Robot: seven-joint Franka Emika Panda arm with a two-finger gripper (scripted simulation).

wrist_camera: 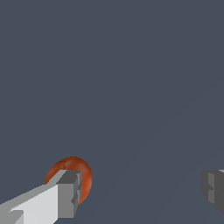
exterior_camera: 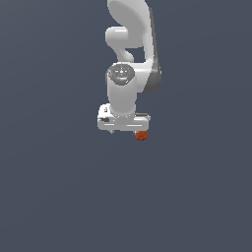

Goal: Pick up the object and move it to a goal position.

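Scene, exterior view, listed from that view's left to its right.

Surface: a plain dark grey-blue ground (exterior_camera: 54, 197) fills the whole frame; whether it is a tabletop or a floor cannot be told.

Arm: one white robot arm (exterior_camera: 129, 39) hangs down through the middle of the frame, with a round grey-capped joint above a short white wrist block.

Gripper: the white gripper (exterior_camera: 126, 132) sits at the bottom of the arm, its wide body lying crosswise. Only small finger stubs show under the body in this view. In the wrist view the gripper (wrist_camera: 142, 192) is spread wide: one light grey finger (wrist_camera: 57, 201) enters from one edge, the other finger, darker grey (wrist_camera: 213, 190), shows only as a tip at the opposite edge, with a broad bare gap between them. Released, grasping nothing.

Object: a small orange-red ball (exterior_camera: 141, 136), under the end of the gripper body toward the exterior view's right. In the wrist view the ball (wrist_camera: 81, 173) lies behind the tip of the light grey finger, on that finger's outer side rather than in the gap. Whether finger and ball touch cannot be told.
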